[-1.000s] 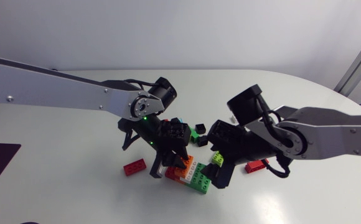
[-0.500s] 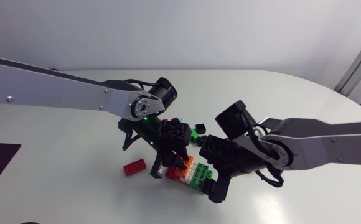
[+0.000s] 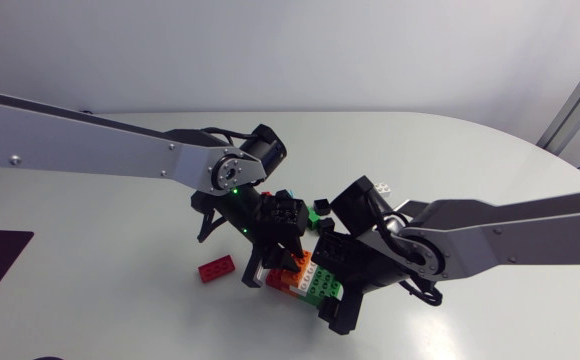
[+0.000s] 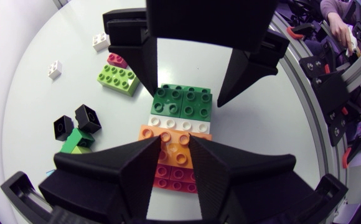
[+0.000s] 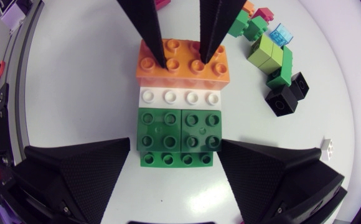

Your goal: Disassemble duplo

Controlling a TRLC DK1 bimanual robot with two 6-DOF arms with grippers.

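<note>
**Desk:** What has changed in the last second?

**Photographer:** The right arm has come down. The right gripper (image 5: 177,148) hung higher above the duplo stack's green end a second ago. It now sits low over the stack's green end (image 5: 179,127). Its jaws are wide apart, one on each side of the green bricks and just beside them, and they do not visibly clamp.

**Desk:** And the other arm?

**Photographer:** The left gripper (image 4: 175,144) has not budged. It is down on the orange brick (image 5: 183,59) at the stack's left end. Its fingertips are on top of that brick, not around its sides.

**Desk:** Where is the stack itself?

**Photographer:** It lies flat on the table (image 3: 90,250), near the middle, directly between the two grippers, and it has not shifted. Orange, a white strip (image 5: 179,97) and green are all still joined in a row. A loose red brick (image 3: 216,268) lies just to the stack's left.

**Desk:** What does that mean for the job?

**Photographer:** Nothing has come apart yet. It looks like the set-up for a pull: one arm steadies the orange end while the other lines up on the green. The likely next step is for the right jaws to close on the green bricks and lift or twist them off.
</note>
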